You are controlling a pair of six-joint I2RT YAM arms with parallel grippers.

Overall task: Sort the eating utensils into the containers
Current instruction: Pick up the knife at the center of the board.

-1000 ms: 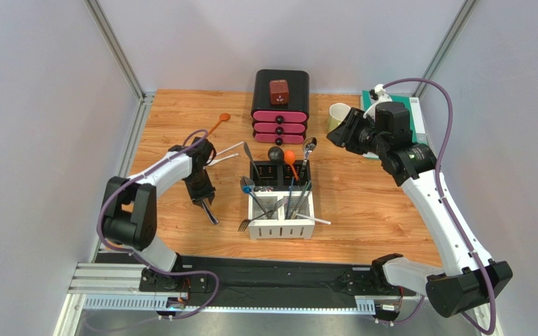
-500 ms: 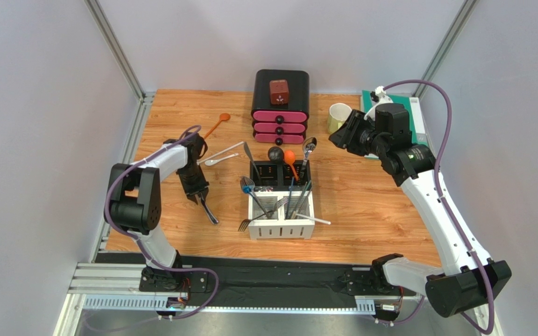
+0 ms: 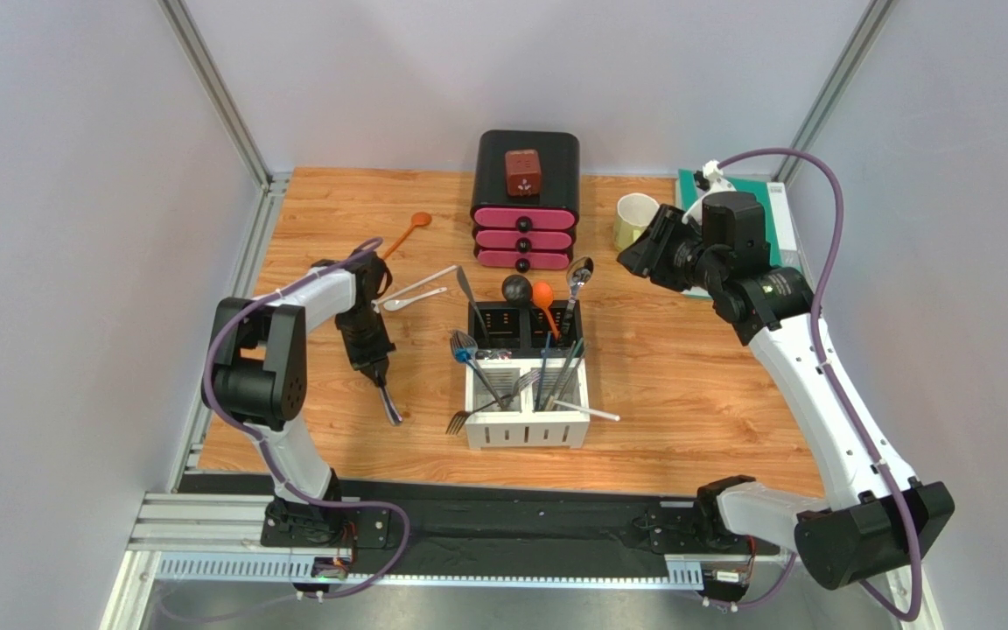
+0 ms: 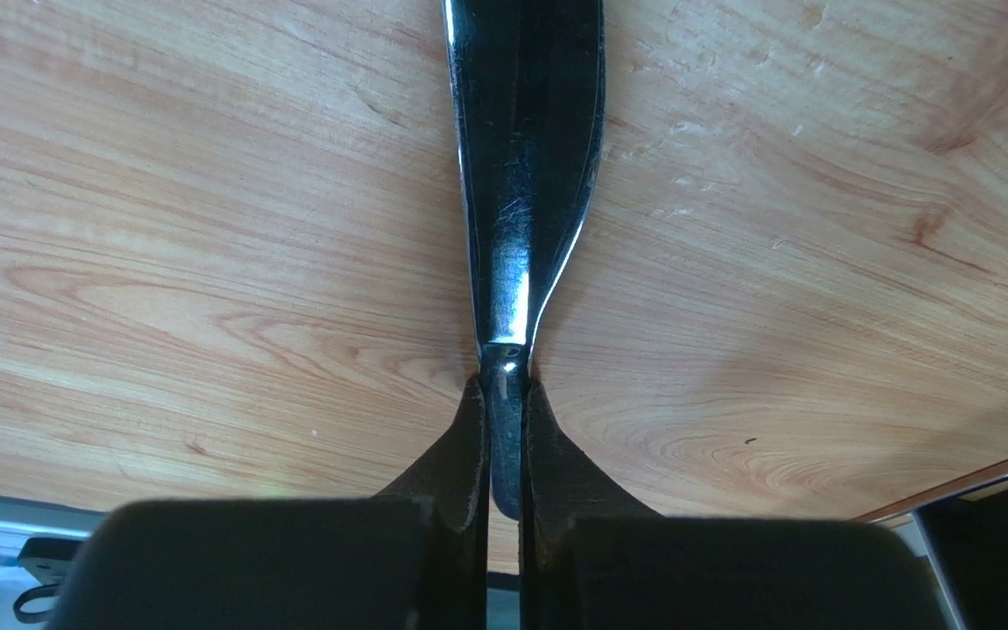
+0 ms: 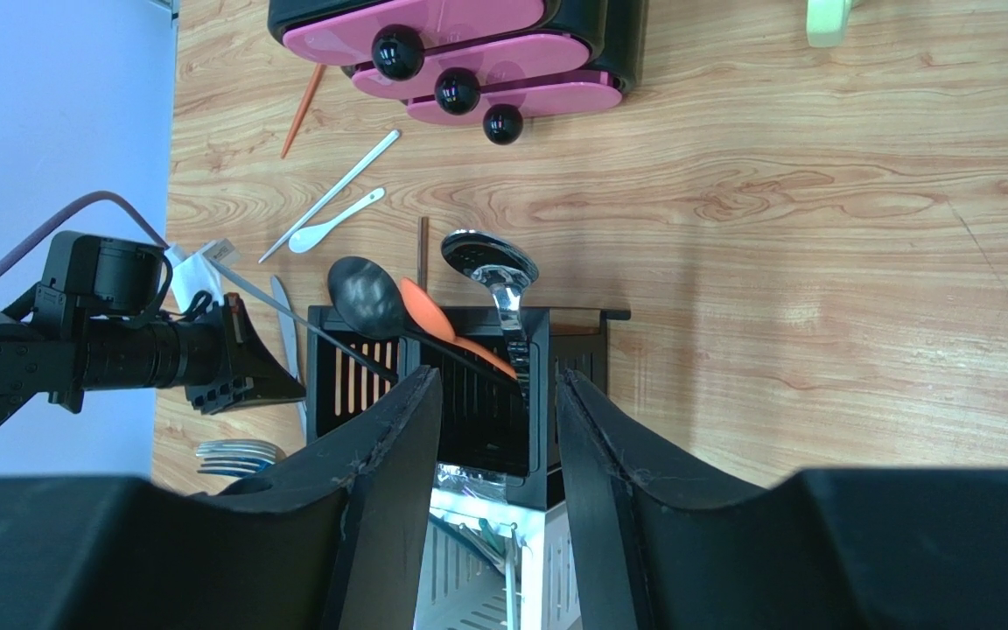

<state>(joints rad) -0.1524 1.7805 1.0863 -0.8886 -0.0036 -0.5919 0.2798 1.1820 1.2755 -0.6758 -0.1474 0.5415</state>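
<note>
1. From above, your left jaws are down on the counter [image 3: 693, 381], left of the caddy [image 3: 529, 431]. They are pinched tight on a silver knife [image 3: 392, 404]. The knife lies flat on the wood, near the caddy but not touching it. A black spoon [image 3: 516, 288] and an orange spoon [image 3: 542, 297] stick up from the black back part of the caddy. Forks and other silver things sit in the white front part. A white spoon [image 3: 404, 303] and a second orange spoon [image 3: 407, 234] lie loose on the counter, farther back. Your right jaws are up in the air near the pale yellow mug [image 3: 633, 217].

2. From the left wrist, the fingertips [image 4: 467, 453] squeeze together on the thin end of the knife. The knife's wide end points away from you. The knife lies on the wood.

3. From the right wrist, your right jaws stand apart with nothing between them. Far below them you see the black part of the caddy, with the black spoon and the orange spoon leaning out.
</note>
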